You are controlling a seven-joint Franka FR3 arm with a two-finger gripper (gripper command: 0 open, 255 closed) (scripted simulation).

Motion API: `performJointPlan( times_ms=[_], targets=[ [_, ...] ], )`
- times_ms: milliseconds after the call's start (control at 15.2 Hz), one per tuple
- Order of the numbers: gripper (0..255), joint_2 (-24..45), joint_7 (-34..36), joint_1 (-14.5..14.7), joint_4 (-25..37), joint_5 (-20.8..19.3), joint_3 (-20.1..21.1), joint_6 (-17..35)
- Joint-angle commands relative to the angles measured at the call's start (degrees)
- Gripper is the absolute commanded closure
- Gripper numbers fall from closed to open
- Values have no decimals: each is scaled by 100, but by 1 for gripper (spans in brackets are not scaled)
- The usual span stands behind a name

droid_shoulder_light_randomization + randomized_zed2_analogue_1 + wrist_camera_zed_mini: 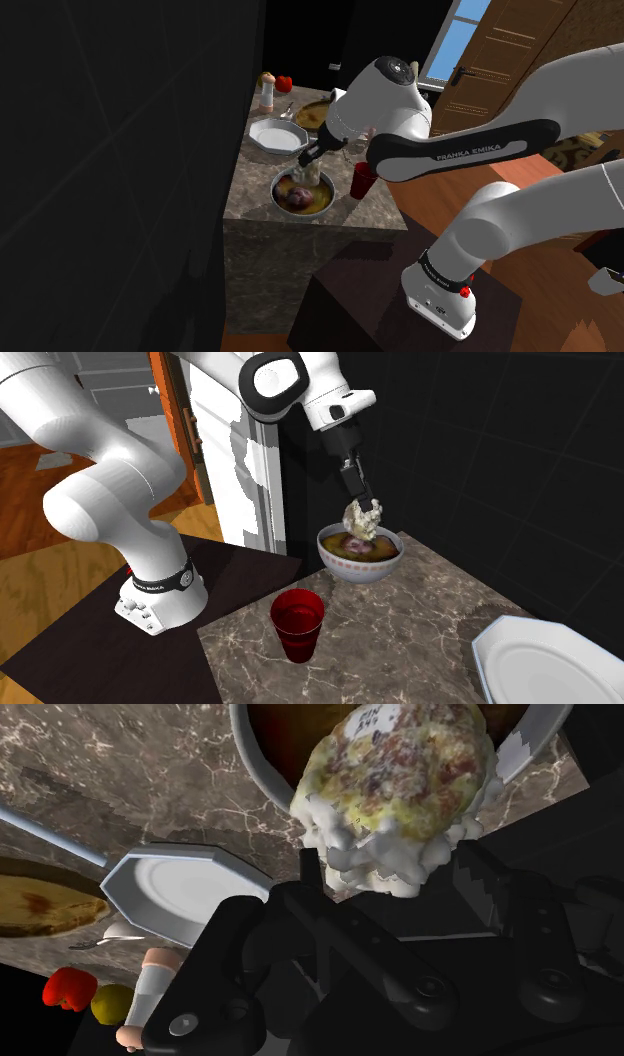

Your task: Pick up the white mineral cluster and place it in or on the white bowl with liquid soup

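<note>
The mineral cluster [362, 517], a pale lumpy rock, hangs right over the white bowl [360, 572], just above the soup [341, 550]. The fingers [354, 480] are closed on its top part and are gripping it. You are very near the end, so the trouble now would come from how you let go. If you open the fingers from up here, the rock will fall and could splash soup onto the counter [420, 612]. It could also land on the dark reddish lump [298, 197] that sits in the soup, roll off it, and hop over the rim. If you go down too far, the rock or the fingers could press on the bowl. The bowl stands close to the edge of the counter, so a push could tip it or slide it off. The rock is bumpy, so it may catch on one finger when you open up and come out with you when you lift. A red cup [297, 624] stands near the bowl, so a sideways swing of the arm could knock it over. The white plate [545, 667] is well apart and looks safe. Go down slowly, open gently, then lift straight up.
</note>
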Motion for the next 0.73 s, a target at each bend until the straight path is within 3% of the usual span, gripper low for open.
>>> performJointPlan(
  times_ms=[0,594,660],
  targets=[
    [255,86,72,-61,-87,-48,71,182],
    [255,157,136,-115,-149,-90,135,318],
    [0,157,137,-115,-149,-90,136,318]
  ],
)
